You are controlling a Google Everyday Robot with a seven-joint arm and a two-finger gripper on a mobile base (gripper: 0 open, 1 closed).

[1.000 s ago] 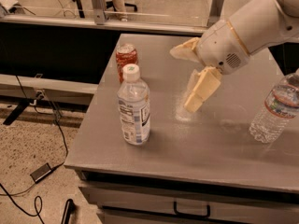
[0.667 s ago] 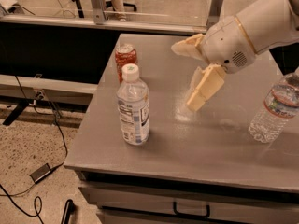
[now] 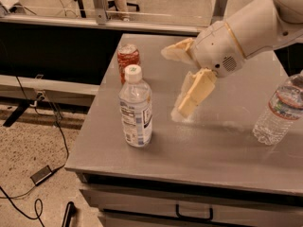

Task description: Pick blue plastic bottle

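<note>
The blue plastic bottle (image 3: 136, 110) stands upright near the front left of the grey table (image 3: 213, 145). It is clear and bluish, with a white cap and a white label. My gripper (image 3: 173, 82) is open and empty, to the right of the bottle and a little behind it, well above the tabletop. One cream finger (image 3: 177, 51) points left at the height of the cap. The other finger (image 3: 195, 92) hangs down toward the table. There is a gap between the gripper and the bottle.
A red-orange can (image 3: 128, 58) stands just behind the bottle near the table's left edge. A ribbed clear bottle (image 3: 279, 110) with a blue-and-red band stands at the right edge. Cables (image 3: 42, 174) lie on the floor to the left.
My gripper has shifted slightly left toward the blue bottle. The bottles and the can have not moved.
</note>
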